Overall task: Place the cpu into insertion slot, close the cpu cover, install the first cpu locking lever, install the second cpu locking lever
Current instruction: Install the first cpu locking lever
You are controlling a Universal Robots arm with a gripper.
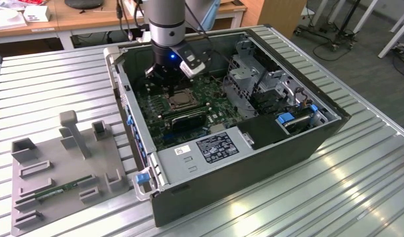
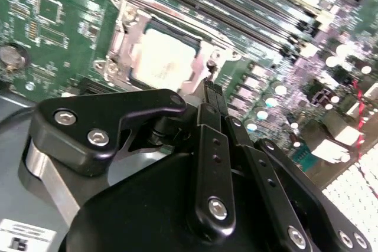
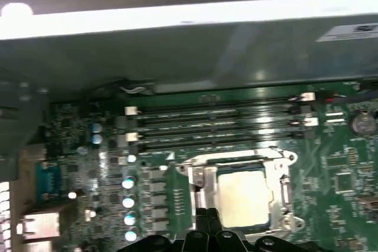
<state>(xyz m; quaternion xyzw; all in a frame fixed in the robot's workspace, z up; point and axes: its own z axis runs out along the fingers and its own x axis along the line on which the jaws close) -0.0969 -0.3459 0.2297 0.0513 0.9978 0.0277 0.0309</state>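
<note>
Gripper (image 2: 211,90) poised at the edge of a processor socket inside an open computer case (image 1: 254,163).
Its fingers are pressed together and grip nothing, with the tips just beside the socket's corner in the second wrist view. The cpu (image 2: 162,57) lies flat in the socket with the cpu cover (image 2: 123,39) framing it; whether the locking levers are latched is unclear. Likely risk: the narrow closed tips could slip off thin metal and scrape the green motherboard (image 3: 322,163) beside the socket.
</note>
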